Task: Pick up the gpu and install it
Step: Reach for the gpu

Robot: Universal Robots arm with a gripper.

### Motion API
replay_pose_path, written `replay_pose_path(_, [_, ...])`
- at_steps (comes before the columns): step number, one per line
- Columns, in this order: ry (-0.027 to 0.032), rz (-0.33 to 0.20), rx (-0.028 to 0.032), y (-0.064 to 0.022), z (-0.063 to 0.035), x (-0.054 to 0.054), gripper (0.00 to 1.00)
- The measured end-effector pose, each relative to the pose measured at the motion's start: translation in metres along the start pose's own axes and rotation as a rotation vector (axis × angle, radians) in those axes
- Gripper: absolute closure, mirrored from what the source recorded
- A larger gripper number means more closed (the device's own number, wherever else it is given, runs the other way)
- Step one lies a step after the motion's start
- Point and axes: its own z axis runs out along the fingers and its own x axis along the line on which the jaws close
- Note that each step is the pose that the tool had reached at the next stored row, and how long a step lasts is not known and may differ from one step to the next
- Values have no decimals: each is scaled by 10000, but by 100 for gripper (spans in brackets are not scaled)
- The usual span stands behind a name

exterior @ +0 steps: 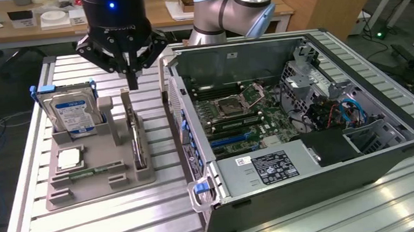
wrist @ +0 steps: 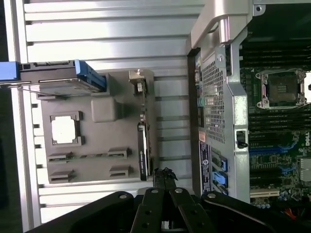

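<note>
The gpu [exterior: 137, 143] is a thin dark card standing on edge in a slot of the grey holder [exterior: 107, 150], with its silver bracket at the far end. It also appears in the wrist view as the gpu [wrist: 142, 148]. My gripper [exterior: 131, 82] hangs above the card's bracket end, apart from it. Its black fingers are shut together with nothing between them. In the wrist view the gripper [wrist: 164, 175] sits just off the card's end, toward the computer case.
The open computer case [exterior: 381, 137] lies on the exterior view's right, motherboard [exterior: 239, 111] exposed. The holder also carries an upright hard drive [exterior: 73, 110], a processor chip [exterior: 69, 158] and a green memory stick [exterior: 92, 171]. All rest on a slatted metal table [exterior: 91, 220].
</note>
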Motion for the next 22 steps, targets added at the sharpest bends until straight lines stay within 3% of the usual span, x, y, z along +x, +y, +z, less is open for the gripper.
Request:
replay_pose_path(13, [58,4,4,231,19,139,90])
replay_pose_path(22, [84,6,5,240,21,167,90])
